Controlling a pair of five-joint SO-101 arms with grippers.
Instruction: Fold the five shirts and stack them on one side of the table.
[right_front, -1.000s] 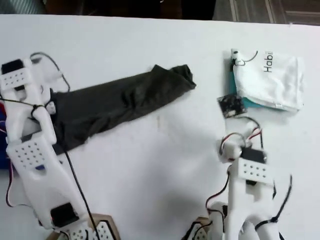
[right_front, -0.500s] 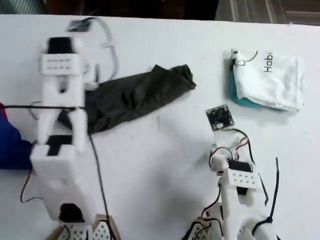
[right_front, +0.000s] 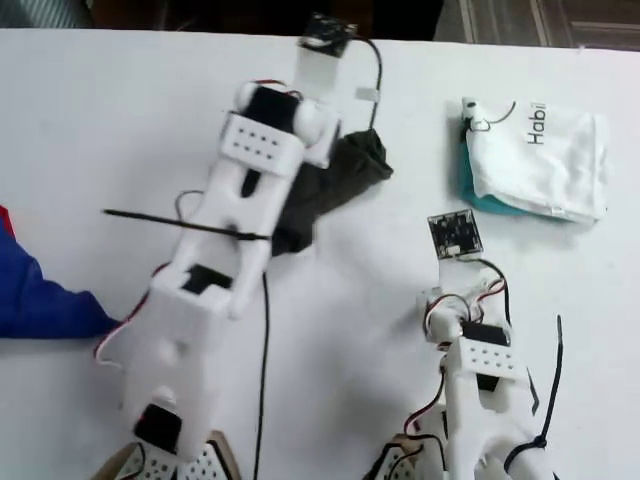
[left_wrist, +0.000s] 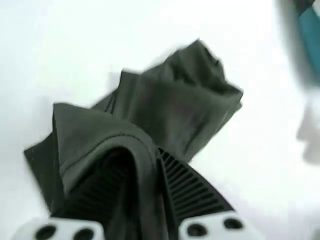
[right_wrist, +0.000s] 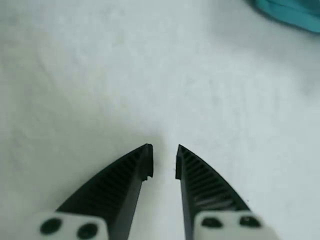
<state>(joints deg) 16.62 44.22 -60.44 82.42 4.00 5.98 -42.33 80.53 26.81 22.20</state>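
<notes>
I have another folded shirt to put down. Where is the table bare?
Bare table lies at the far left, between the blue shirt and the left arm. A second patch runs between the two arms, nearer than the dark shirt. Crowded: the far right, where the white shirt lies on the teal shirt near the right claw.

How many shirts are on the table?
4: a dark grey crumpled shirt mid-table, held by the left gripper; a folded white shirt on a folded teal shirt at the right; a blue shirt at the left edge. More may be hidden.
</notes>
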